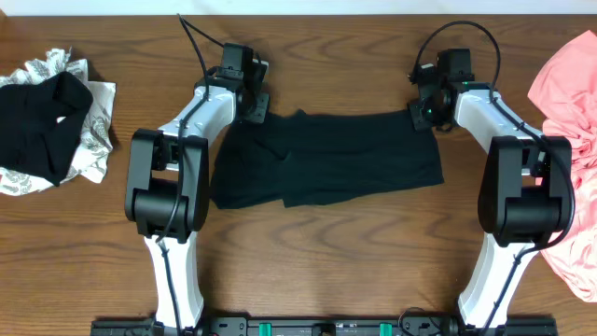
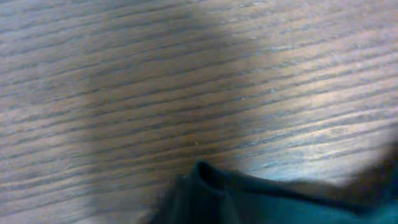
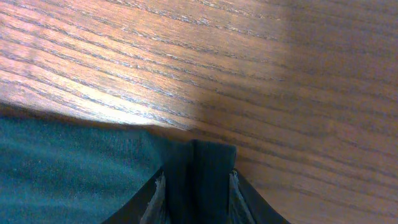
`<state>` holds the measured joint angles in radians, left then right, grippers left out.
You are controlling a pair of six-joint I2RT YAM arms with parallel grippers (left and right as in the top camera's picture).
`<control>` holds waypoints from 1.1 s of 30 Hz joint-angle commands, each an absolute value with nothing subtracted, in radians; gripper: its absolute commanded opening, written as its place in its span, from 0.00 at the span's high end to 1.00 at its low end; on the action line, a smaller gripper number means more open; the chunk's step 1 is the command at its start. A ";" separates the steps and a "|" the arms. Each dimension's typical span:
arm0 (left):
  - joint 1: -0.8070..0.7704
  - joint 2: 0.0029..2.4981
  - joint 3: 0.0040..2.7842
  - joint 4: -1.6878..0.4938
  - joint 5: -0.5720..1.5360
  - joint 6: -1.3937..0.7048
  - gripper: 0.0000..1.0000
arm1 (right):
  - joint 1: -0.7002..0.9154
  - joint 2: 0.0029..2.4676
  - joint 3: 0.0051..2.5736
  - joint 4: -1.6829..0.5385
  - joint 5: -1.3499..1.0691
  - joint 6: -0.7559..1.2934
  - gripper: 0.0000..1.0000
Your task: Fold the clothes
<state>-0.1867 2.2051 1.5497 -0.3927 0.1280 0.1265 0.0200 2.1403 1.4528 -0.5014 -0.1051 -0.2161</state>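
Pile [image 1: 51,121] left, pink heap [image 1: 571,89] right

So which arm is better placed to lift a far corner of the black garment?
Right, probably: the right gripper is closing on a ridge of the black garment. The left gripper sits by its corner, but no grip shows.

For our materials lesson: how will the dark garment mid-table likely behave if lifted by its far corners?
Probably floppy: the dark garment lies flat with soft creases, so it should sag between grips. Likely light: its thin edge bunches at the right gripper.
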 commanded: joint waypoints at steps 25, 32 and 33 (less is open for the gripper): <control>-0.182 2.075 1.557 -0.455 0.123 0.096 0.94 | 0.027 2.163 1.473 -0.486 -0.094 -0.218 0.99; -0.182 2.053 1.557 -0.479 0.122 0.096 0.94 | 0.027 2.147 1.473 -0.490 -0.094 -0.218 0.99; -0.182 2.047 1.557 -0.486 0.122 0.096 0.94 | 0.027 2.144 1.473 -0.490 -0.094 -0.218 0.99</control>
